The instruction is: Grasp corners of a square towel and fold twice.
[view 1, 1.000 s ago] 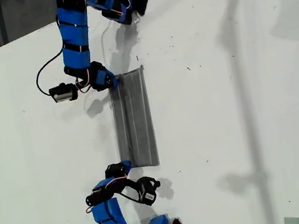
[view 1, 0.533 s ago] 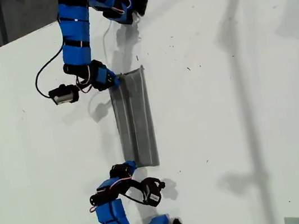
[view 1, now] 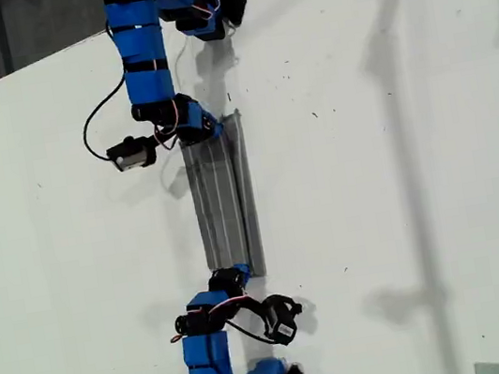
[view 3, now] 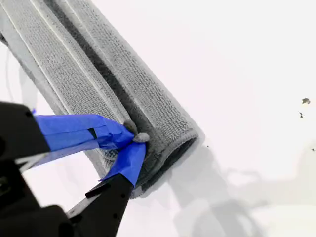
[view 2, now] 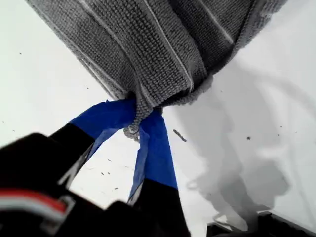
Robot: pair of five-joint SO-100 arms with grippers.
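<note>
The white worktop [view 1: 399,173] carries only the towel [view 1: 223,201] and both arms. Note that my first gripper [view 2: 140,131] is closed on a bunched corner [view 2: 132,129] of the towel, and my second gripper [view 3: 134,140] is pinched shut on another corner [view 3: 139,138]. The towel lies as a narrow folded strip between the arms, mid-worktop. Gripping both ends at once keeps the layers aligned, likely for carrying that edge across in a fold.
</note>
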